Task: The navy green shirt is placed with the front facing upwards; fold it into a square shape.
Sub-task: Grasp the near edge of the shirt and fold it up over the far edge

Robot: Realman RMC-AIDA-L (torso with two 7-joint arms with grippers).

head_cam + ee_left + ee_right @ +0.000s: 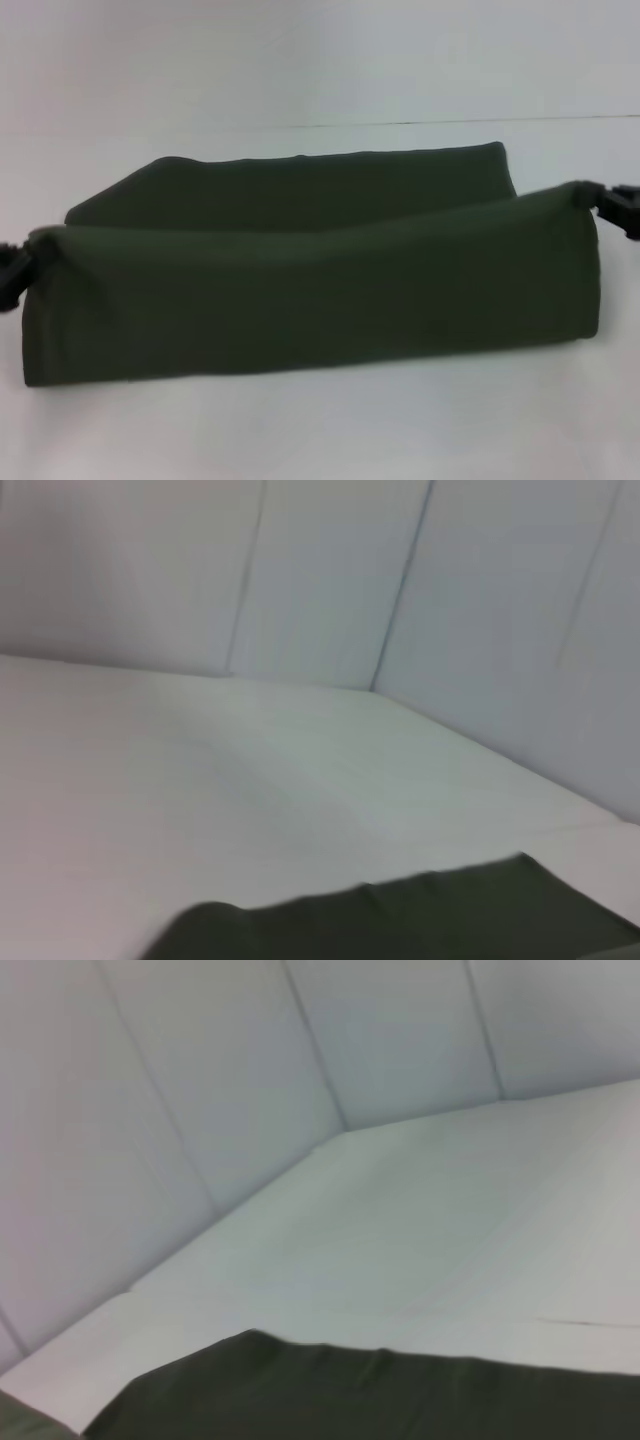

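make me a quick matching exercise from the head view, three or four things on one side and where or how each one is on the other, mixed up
Things:
1. left gripper
2. right gripper
3. navy green shirt
4. table

Places or states:
A. white, under the cloth
B. at the shirt's right end, holding the raised edge
C. at the shirt's left end, holding the raised edge
D. held up between both arms, plain side showing

Pairs: 1-C, 2-B, 3-D, 4-A

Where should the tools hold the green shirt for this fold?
At the two ends of the raised folded edge, each from its own outer side. The shirt hangs as a long band: the left tool pinches the bunched left corner, the right tool the right corner. Cloth gathers to a point at both ends, so end grips keep the edge taut and level.
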